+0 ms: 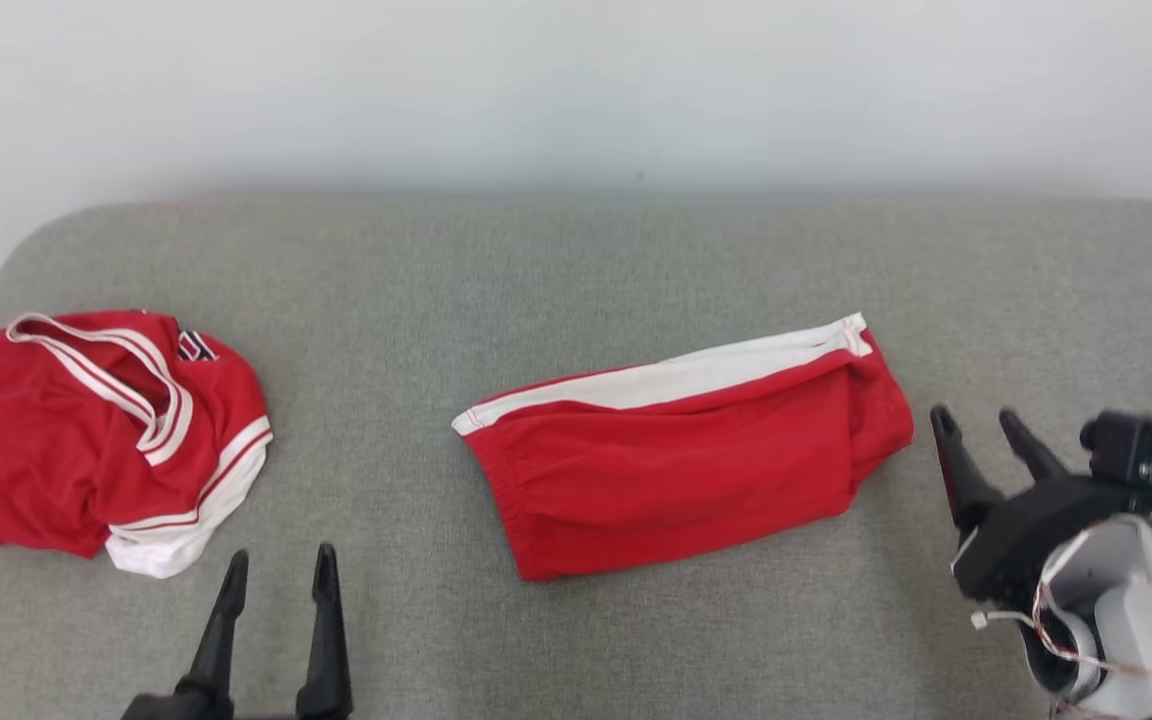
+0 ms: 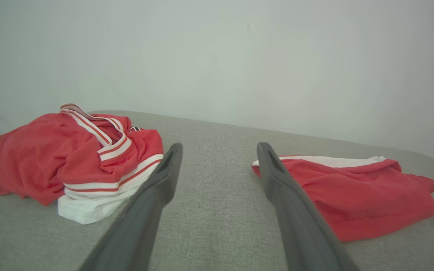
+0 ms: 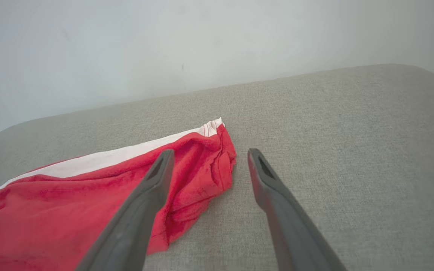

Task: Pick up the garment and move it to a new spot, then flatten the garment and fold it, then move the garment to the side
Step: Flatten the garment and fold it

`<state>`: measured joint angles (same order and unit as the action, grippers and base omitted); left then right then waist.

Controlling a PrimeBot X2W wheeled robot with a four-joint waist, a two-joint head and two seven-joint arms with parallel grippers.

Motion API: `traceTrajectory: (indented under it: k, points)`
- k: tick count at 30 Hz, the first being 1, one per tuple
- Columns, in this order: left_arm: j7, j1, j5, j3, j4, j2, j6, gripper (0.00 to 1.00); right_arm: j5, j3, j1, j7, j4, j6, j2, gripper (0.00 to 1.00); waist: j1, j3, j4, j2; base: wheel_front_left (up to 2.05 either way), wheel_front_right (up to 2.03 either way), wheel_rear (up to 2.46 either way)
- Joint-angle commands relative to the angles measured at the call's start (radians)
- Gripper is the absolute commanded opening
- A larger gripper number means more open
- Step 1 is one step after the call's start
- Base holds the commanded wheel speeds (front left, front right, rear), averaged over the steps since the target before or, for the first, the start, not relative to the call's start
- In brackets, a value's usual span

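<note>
Head view: folded red shorts [image 1: 686,455] lie mid-frame on the grey desk [image 1: 576,270].
My left gripper [image 1: 281,552], lower left, and right gripper [image 1: 974,412], right edge, both stand wide and empty. To move the shorts aside, I'd pinch all layers at both ends, keeping clear of the jersey [image 1: 86,440].

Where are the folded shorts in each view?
Head view: shorts lie just right of centre.
Left wrist view: shorts at the right, mid-height.
Right wrist view: shorts at the lower left.
Shared landmark: the white stripe along their far edge.
</note>
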<state>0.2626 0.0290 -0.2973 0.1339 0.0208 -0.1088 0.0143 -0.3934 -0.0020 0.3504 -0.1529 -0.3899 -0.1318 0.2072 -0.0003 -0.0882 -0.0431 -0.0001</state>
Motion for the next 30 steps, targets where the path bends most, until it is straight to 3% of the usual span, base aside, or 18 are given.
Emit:
traceTrajectory:
  k: [1,7,16,30]
  points:
    - [0.003,0.034,0.019,-0.014,-0.01,0.007,-0.01,1.0,-0.006,-0.012,-0.026,0.004,-0.004,0.002,-0.001,1.0,0.0003,0.053,0.017,0.0001,0.0,0.0,0.0]
    - [0.003,0.107,0.059,-0.044,-0.027,0.029,-0.032,1.0,0.011,-0.041,-0.033,-0.035,-0.03,0.002,-0.017,1.0,0.0003,0.063,0.016,0.0001,0.0,0.0,0.0]
    - [0.003,0.093,0.085,-0.047,-0.012,0.047,-0.063,1.0,0.028,-0.085,0.099,-0.201,-0.116,0.002,-0.04,1.0,0.0003,0.016,-0.008,0.0001,0.0,0.0,0.0]
    - [0.003,0.043,0.108,-0.033,-0.028,0.058,-0.086,1.0,0.214,-0.242,0.313,-0.377,-0.288,0.002,-0.024,1.0,0.0003,-0.094,-0.114,0.0001,0.0,0.0,0.0]
